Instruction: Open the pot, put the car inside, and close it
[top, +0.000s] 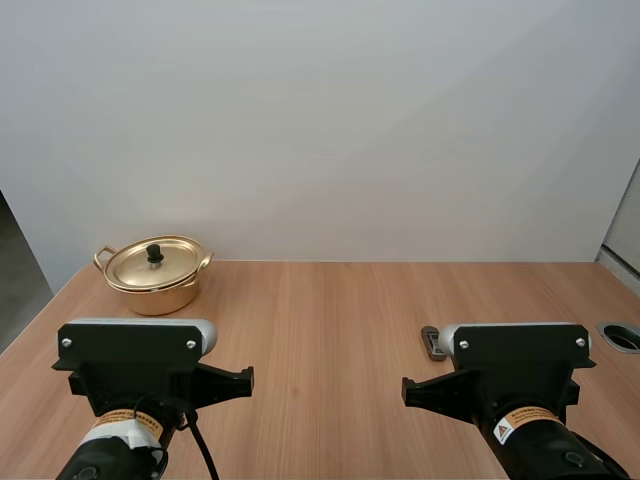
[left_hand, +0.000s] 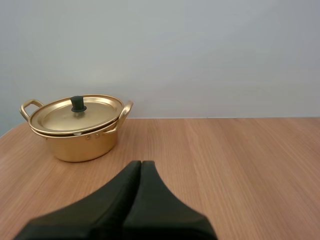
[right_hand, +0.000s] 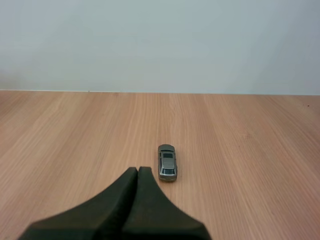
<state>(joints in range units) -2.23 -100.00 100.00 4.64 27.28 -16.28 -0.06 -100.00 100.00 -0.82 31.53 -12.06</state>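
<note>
The interior of the round gold-coloured metal pot (top: 155, 278) is concealed by its matching gold lid (top: 156, 264), which is seated on the rim and topped by a small black knob (top: 155, 252); whatever may lie inside cannot be determined. In the left wrist view the lid appears to sit slightly askew on the rim, though this cannot be confirmed. In the high view the small grey toy car (top: 432, 341) is partly covered by the grey-and-black housing of the right arm (top: 520, 350), though most of it is seen, and its details are too small to be read there. A round grey fitting (top: 622, 335) at the right edge of the light wooden bench (top: 330, 320) is cut off by the frame. The pot is placed at the far left of the bench, beyond the left arm (top: 135, 350), with both loop handles visible; the car is placed on the right half, well apart from the pot and outside it, with bare wood between them. The left gripper (left_hand: 141, 162) is directed toward the pot, its jaws pressed together into a single dark wedge with nothing held. The right gripper (right_hand: 138, 169) is likewise presented with jaws pressed together and nothing held; the car is seen resting on its wheels just beyond the tips, aligned lengthwise away from them, without contact.
</note>
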